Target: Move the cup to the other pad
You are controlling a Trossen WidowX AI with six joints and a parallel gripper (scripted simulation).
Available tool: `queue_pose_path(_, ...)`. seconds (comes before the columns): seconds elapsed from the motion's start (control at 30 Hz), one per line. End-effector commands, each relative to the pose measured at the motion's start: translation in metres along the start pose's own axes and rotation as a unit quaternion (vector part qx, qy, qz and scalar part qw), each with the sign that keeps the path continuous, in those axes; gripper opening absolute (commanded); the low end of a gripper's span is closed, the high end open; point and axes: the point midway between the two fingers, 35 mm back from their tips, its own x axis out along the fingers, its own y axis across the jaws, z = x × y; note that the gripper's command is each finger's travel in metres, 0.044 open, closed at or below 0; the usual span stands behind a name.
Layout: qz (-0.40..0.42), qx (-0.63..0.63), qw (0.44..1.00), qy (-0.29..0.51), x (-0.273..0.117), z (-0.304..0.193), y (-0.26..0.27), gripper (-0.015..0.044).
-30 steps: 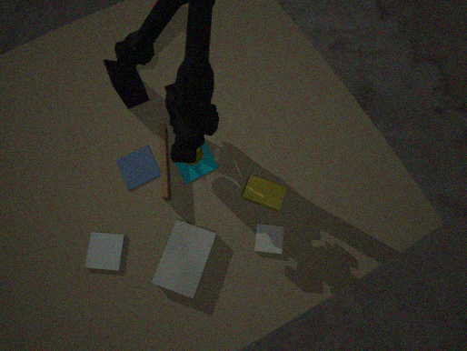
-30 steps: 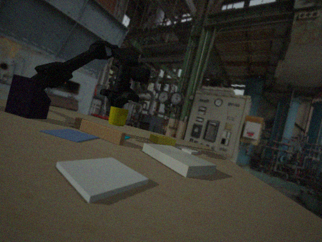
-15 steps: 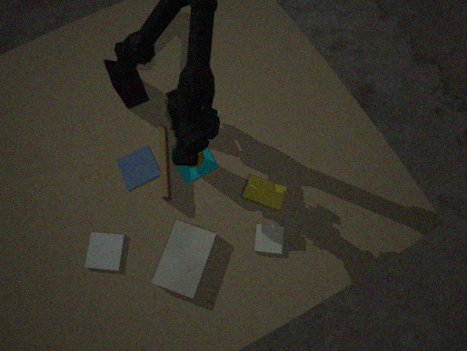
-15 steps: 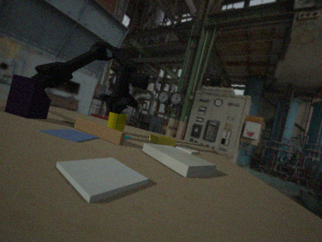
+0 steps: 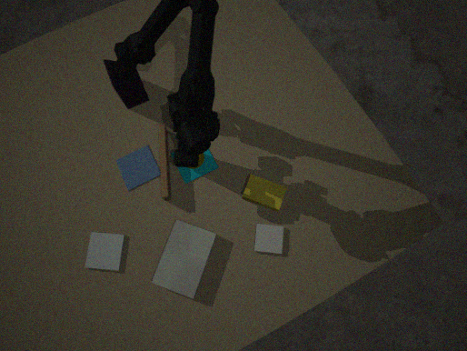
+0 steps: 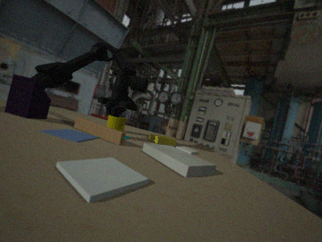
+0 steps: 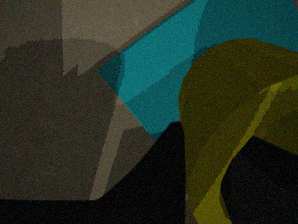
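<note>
Right now the gripper (image 6: 116,113) is clamped on the yellow cup (image 6: 116,123), taking it from above at the rim, and the cup sits over the teal pad (image 5: 198,166) — whether its base already touches the pad or hangs just above it I cannot tell from these views. From the wrist, the cup's wall (image 7: 220,163) fills the right of the view with the teal square (image 7: 166,63) directly behind it, which fits a cup lined up with its target. The blue pad (image 5: 138,166) lies on the far side of the wooden bar (image 5: 165,159), well apart from the cup. As for handling, the cup looks stiff and thin-walled, probably light, so a rim grip should hold without crushing it; the trouble is its loose load. The marbles are not visible in any view, but they would roll and shift with any tilt or jolt — so the cup wants to stay upright, go down gently, and be flat on the pad before the fingers part.
</note>
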Motion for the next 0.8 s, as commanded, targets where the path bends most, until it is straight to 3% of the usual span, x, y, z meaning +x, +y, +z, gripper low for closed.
queue_pose_path(0.0,0.0,-0.001,1.0,0.0,-0.0003,0.0004,-0.0001,0.0)
queue_pose_path(0.17,0.0,-0.001,1.0,0.0,-0.0003,0.0004,-0.0001,0.0)
queue_pose_path(0.37,0.0,-0.001,1.0,0.0,-0.0003,0.0004,-0.0001,0.0146)
queue_pose_path(0.77,0.0,0.0,1.0,0.0,-0.0085,0.0003,-0.0008,0.0146)
